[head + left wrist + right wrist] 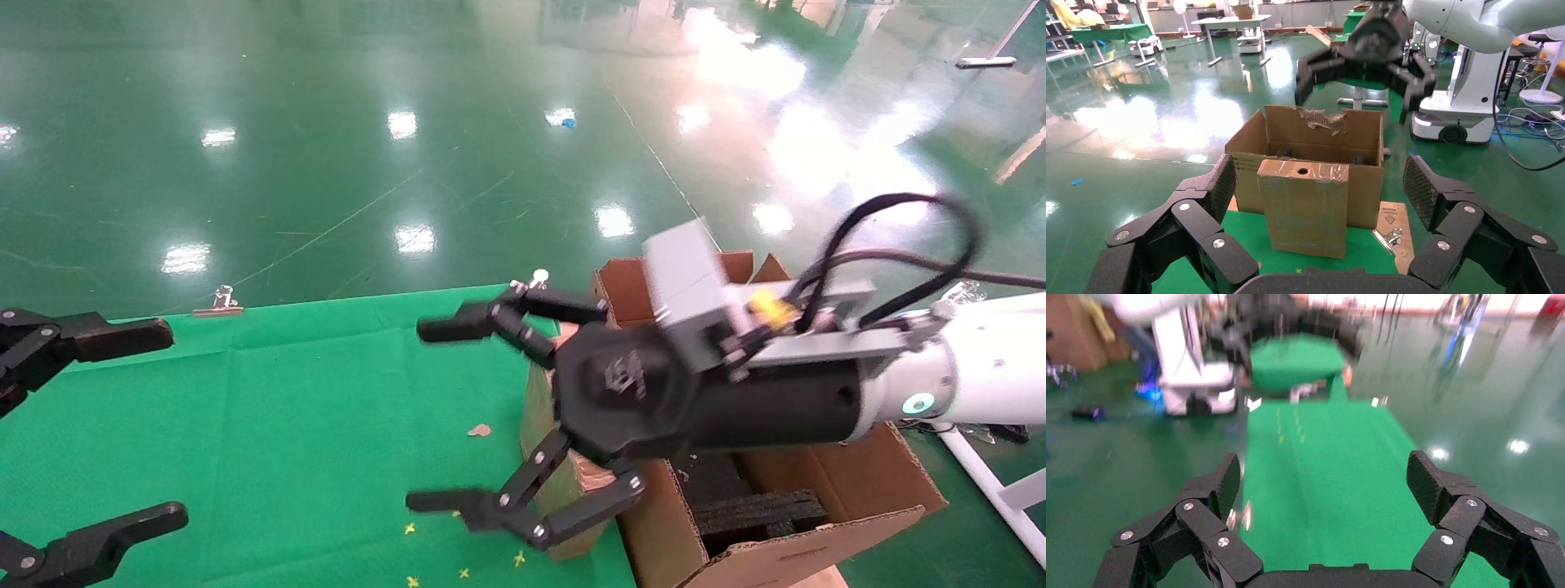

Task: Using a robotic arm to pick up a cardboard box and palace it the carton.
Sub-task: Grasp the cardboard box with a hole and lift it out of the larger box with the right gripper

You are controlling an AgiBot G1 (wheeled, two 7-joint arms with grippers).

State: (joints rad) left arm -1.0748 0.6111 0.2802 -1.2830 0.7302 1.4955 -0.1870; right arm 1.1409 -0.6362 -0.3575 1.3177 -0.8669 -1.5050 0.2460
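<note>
One cardboard box (pixel 1303 206) stands on end on my worktop (pixel 270 408), its narrow face with the small round hole turned up, its glossy taped side facing my left wrist camera; it rests touching the outer wall of the carton (pixel 1364 184), on the side toward my left arm; in the head view only a strip of the cardboard box (pixel 539 416) shows behind my right jaws. The carton sits at the right edge of the green cloth, flaps upright, one far flap ragged and torn along its top; black foam blocks (pixel 756 510) line its inside.

My right gripper (pixel 482 416), the robotic arm's working end, hangs in the air above the worktop just beside the cardboard box and the carton's near wall, pointing toward my left; its jaws are spread wide, holding nothing; a grey camera block (pixel 695 290) and a looping black cable (pixel 915 245) ride on top of it, with the white arm tube behind; seen from the left wrist, the same right gripper (pixel 1364 73) hovers over the carton's far flap.

My left gripper (pixel 122 425) waits high at the left edge of the worktop, well apart from the box, jaws also wide apart and empty; a metal binder clip (pixel 1389 236) lies on the cloth beside the carton; shiny green floor (pixel 409 122) lies beyond.
</note>
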